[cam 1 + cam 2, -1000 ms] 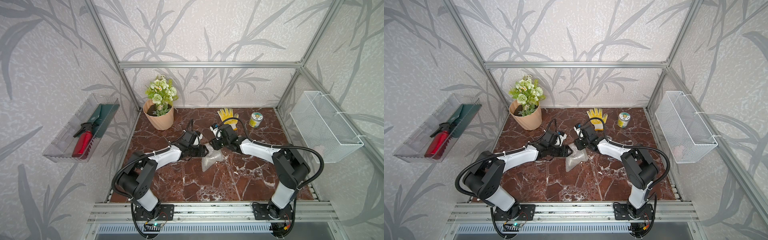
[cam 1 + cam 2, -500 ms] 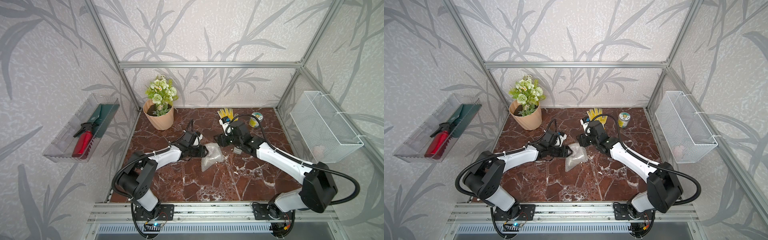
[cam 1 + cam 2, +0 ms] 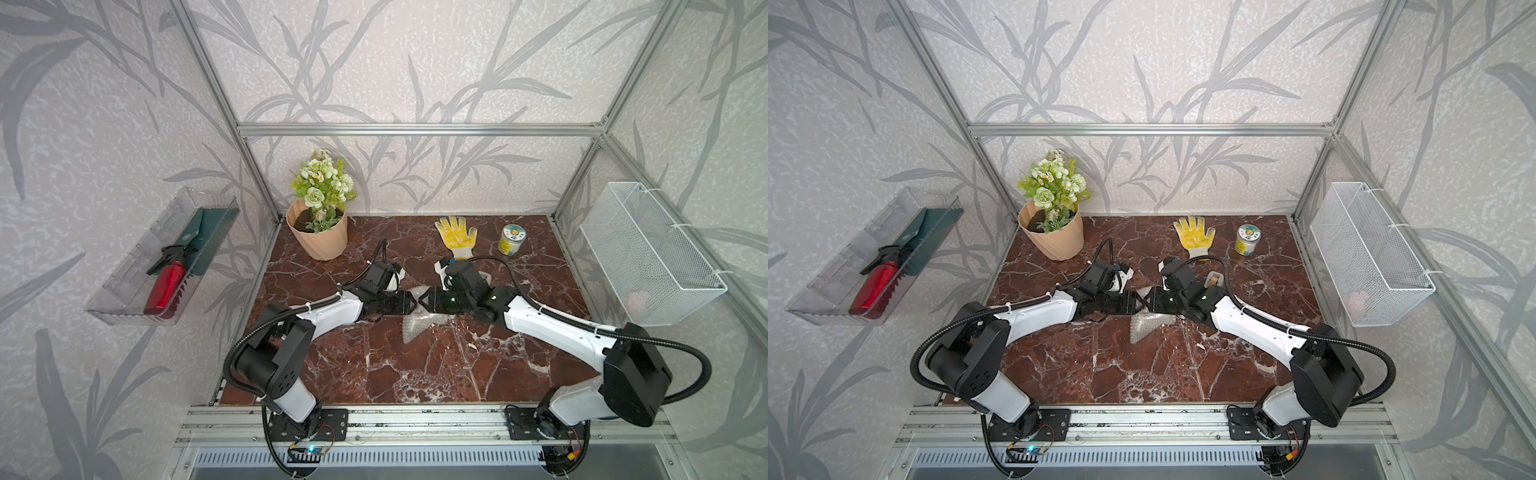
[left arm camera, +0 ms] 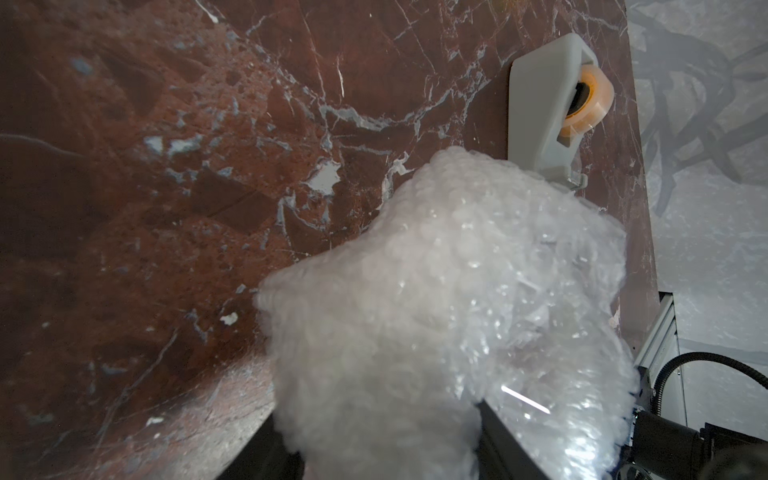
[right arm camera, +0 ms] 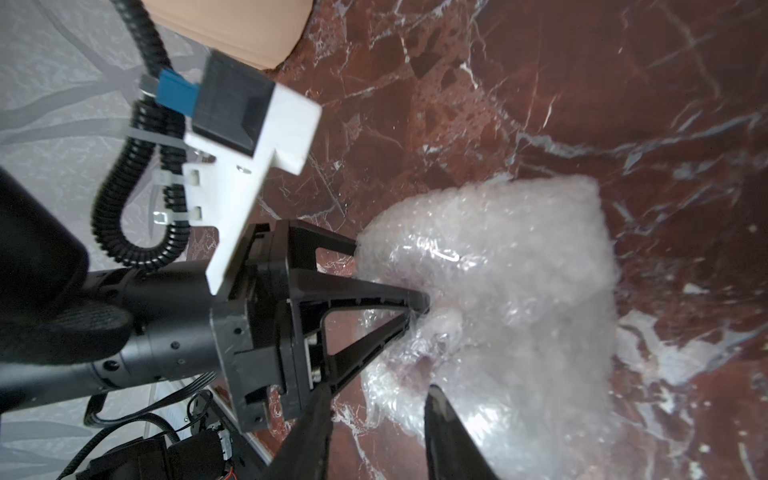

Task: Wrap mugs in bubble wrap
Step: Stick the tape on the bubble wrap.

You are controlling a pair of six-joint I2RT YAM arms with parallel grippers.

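Right gripper (image 5: 378, 395), raised and turned over the dark red marble bench (image 3: 415, 374), meets the left gripper (image 5: 390, 272) mid-bench with jaws apart at the crumpled clear bubble wrap (image 4: 457, 291) that the left one keeps clamped, so folding over the hidden mug looks ready to resume.

The bunched bubble wrap (image 4: 449, 299) hides the mug from every view

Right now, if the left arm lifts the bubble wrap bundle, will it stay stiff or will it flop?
Probably floppy: the bubble wrap dents where the left gripper pinches it, and a loose flap trails on the table. It may slip, since the film looks glossy. Its weight I cannot judge.
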